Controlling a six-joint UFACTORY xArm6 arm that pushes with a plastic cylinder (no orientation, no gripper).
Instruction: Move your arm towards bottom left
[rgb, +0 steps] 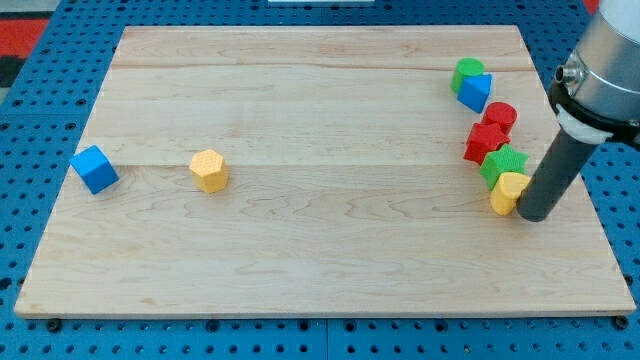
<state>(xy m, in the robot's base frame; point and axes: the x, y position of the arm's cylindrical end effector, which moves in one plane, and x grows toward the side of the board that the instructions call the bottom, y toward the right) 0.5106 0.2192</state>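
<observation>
- Our tip stands at the view's right side of the wooden board, a little below mid-height, just beside a small yellow block and seemingly touching its right edge.
- The rod has nothing to spread, press together or pinch; it is a plain dark cylinder set down on the board, carrying nothing.
- We judge the task barely begun, if at all: the bottom left of the board lies well apart from our tip, across almost the whole width of the wood.
- What is left is the long diagonal slide towards the view's bottom left; the path looks free of blocks if we pass below the yellow hexagonal block.
- Near our tip a cluster runs up the view's right: a green block touching the small yellow one, a red block above it, a red cylinder, then a blue block against a green one.
- Far off at the view's left sit a blue cube by the board's edge and the yellow hexagonal block to its right.
- There are no containers here; the blocks simply rest on the board, which lies on a blue pegboard table.
</observation>
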